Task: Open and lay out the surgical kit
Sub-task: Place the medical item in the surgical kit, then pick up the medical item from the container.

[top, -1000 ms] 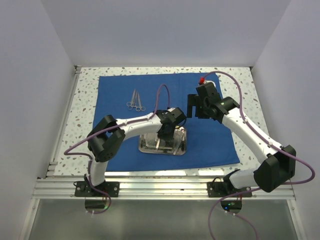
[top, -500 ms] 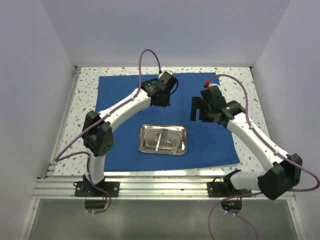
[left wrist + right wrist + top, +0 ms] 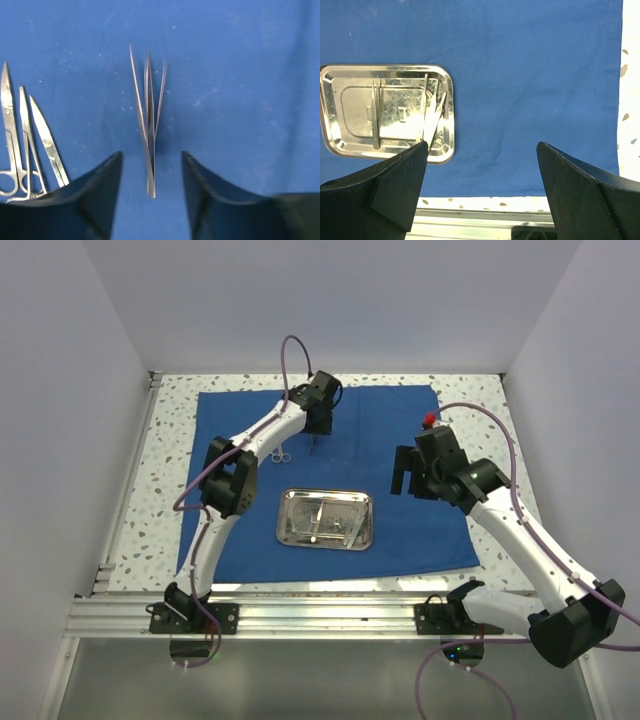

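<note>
The royal-blue cloth (image 3: 240, 410) lies spread flat on the table. My left gripper (image 3: 317, 435) hangs over its far middle, jaws open. Thin steel tweezers (image 3: 149, 125) lie between its fingers with a gap on each side. Just left of them are steel scissors (image 3: 25, 145), which the top view shows as scissors (image 3: 280, 452) on the cloth. The shiny steel tray (image 3: 284, 502) sits on the near middle of the cloth, with thin instruments (image 3: 427, 115) lying in it. My right gripper (image 3: 405, 472) hovers wide open and holds nothing, to the right of the tray (image 3: 449, 120).
Speckled tabletop (image 3: 170, 440) frames the cloth on the left, far and right sides. An aluminium rail (image 3: 320, 615) runs along the near edge by the arm bases. White walls close in on three sides. Purple cables loop above both arms.
My left arm swung from the tray to the far part of the cloth, and its jaws opened around the tweezers. The right arm drifted a little right and nearer.
</note>
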Robot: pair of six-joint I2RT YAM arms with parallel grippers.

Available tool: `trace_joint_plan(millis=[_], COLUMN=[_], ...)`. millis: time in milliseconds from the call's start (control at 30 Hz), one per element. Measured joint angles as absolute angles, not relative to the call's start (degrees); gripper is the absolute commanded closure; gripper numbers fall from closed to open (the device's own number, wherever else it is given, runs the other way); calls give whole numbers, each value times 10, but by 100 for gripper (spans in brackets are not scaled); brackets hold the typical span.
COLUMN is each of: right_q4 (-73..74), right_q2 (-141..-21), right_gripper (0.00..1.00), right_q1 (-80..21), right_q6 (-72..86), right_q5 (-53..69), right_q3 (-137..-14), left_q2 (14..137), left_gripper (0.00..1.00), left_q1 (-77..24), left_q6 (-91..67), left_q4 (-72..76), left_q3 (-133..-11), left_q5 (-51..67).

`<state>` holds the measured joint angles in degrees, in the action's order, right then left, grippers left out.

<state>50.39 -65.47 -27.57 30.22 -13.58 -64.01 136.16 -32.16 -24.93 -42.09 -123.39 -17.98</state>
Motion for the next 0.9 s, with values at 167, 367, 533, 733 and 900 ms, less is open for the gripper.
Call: trace_joint_plan(millis=[167, 367, 533, 733, 900], right_q4=[513, 510, 502, 490, 489], right_q2=[-642, -641, -641, -644, -645], right_gripper=[6, 7, 7, 7, 7], right_q1=[-276, -276, -276, -276, -276], right_q6=[311, 326, 331, 334, 334], right_q5=[-135, -122, -120, -117, -111], right_q3=[-631, -614, -614, -605, -598], left_q2=[1371, 1234, 1031, 932, 984], left_gripper=[28, 33, 36, 36, 37], left_q1=[-308, -310, -361, -461, -478], left_q6=[-249, -252, -262, -293, -310], left_q4=[-412, -395, -373, -323, -311], left_q3=[-1217, -1056, -879, -698, -643], left_q5=[-167, -150, -140, -103, -91])
